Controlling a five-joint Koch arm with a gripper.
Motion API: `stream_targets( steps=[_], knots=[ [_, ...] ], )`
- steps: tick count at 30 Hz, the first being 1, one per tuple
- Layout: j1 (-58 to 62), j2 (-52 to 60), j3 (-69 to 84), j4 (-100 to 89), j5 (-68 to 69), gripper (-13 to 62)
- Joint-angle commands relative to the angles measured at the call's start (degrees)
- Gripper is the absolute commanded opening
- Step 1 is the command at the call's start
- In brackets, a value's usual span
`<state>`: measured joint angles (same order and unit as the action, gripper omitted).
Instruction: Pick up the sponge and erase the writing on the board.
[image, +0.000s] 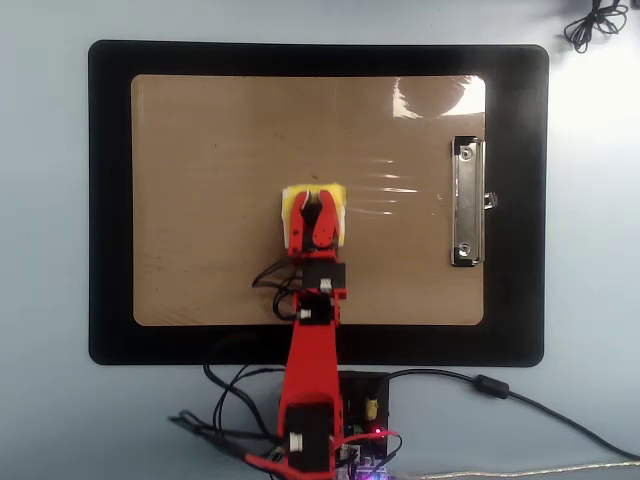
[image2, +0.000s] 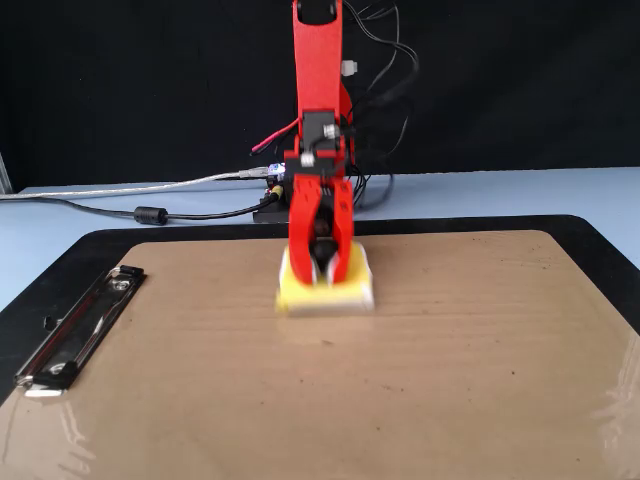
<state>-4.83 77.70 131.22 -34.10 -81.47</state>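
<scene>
The yellow sponge (image: 314, 212) (image2: 326, 290) lies flat on the brown board (image: 200, 200) (image2: 450, 360), in the middle of it toward the arm's base. My red gripper (image: 315, 203) (image2: 322, 278) comes down on the sponge from above, its two jaws shut on the black knob at the sponge's centre. The sponge's white edge shows in the fixed view. No writing is visible on the board in either view; the brown surface looks bare apart from glare.
The board rests on a larger black mat (image: 110, 200) (image2: 60, 270). A silver metal clip (image: 466, 200) (image2: 80, 325) sits at the board's right in the overhead view, left in the fixed view. Cables and the arm's base (image: 330, 420) lie behind the mat.
</scene>
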Motion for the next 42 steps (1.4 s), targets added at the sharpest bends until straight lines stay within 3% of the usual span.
stream_targets(
  steps=[1, 3, 5, 9, 12, 14, 18, 20, 22, 26, 28, 30, 35, 38, 42],
  knots=[
    [-0.6, -12.8, -11.1, -6.2, -1.3, -7.8],
    [-1.0, -19.3, -19.6, -6.5, -1.3, -7.8],
    [-1.3, -14.9, -13.7, -6.4, -1.3, -7.8],
    [-0.7, 13.6, 18.8, -6.3, -1.3, -7.8],
    [1.1, 28.4, 32.0, -4.8, -1.2, -7.8],
    [2.5, 26.0, 28.1, -2.6, -1.2, -7.8],
    [5.1, 3.5, 6.7, -3.4, -1.1, -7.8],
    [6.4, -1.5, 1.0, -6.2, -1.1, -7.8],
    [7.1, 1.1, 6.7, -8.7, -1.1, -7.8],
    [8.6, 20.4, 26.3, -9.6, -1.0, -7.8],
    [8.9, 24.6, 29.6, -7.7, -1.1, -7.8],
    [8.9, 21.4, 25.9, -6.1, -1.1, -7.8],
    [7.0, 1.4, 8.1, -7.8, -1.6, -7.8],
    [-6.6, 1.5, 8.8, -8.6, -4.5, -7.8],
    [-22.3, 4.4, 11.2, -7.5, -20.7, -7.8]
  ],
)
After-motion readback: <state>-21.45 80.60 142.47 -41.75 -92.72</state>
